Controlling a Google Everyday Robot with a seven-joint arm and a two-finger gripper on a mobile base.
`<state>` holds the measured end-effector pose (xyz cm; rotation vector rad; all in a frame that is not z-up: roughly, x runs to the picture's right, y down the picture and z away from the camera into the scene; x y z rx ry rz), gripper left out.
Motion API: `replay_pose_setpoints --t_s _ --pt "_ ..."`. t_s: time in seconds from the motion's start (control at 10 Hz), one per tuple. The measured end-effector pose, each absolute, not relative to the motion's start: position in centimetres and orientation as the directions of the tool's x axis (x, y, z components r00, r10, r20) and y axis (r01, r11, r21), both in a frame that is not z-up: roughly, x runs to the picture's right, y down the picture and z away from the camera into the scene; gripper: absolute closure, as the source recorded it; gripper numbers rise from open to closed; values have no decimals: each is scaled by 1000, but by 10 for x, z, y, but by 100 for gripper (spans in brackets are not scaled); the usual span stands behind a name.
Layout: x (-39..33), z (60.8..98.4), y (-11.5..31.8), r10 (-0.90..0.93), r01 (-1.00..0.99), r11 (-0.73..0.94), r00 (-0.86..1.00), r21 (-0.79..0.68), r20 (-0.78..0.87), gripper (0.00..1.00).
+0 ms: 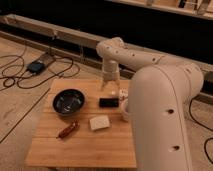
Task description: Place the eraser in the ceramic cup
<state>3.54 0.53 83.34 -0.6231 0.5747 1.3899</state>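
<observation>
The black eraser (108, 102) lies flat on the wooden table (80, 147), right of the bowl. The small white ceramic cup (121, 93) stands just right of the eraser, partly hidden by my arm's large white body. My gripper (108, 86) points down from the wrist and hangs well above the table, left of the cup. Nothing shows in it.
A wide dark bowl (68, 101) sits at the table's left. A cream-white block (99, 122) and a reddish-brown elongated object (67, 130) lie in front of the eraser. My arm's body (160, 120) fills the right side. Cables and a box (36, 66) lie on the floor at left.
</observation>
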Motion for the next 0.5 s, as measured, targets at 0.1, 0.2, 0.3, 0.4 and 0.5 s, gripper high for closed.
replay_pose_setpoints --t_s 0.1,0.2,0.3,0.4,0.5 --pt "35 833 5 709 -995 75 98 -64 -698 35" --pt "35 833 6 710 -995 79 101 -64 -697 35" --pt "31 834 9 714 -993 92 116 -71 -691 35" --pt "19 835 13 721 -991 101 132 -85 -680 35" --pt "7 838 16 729 -989 109 147 -99 -669 35"
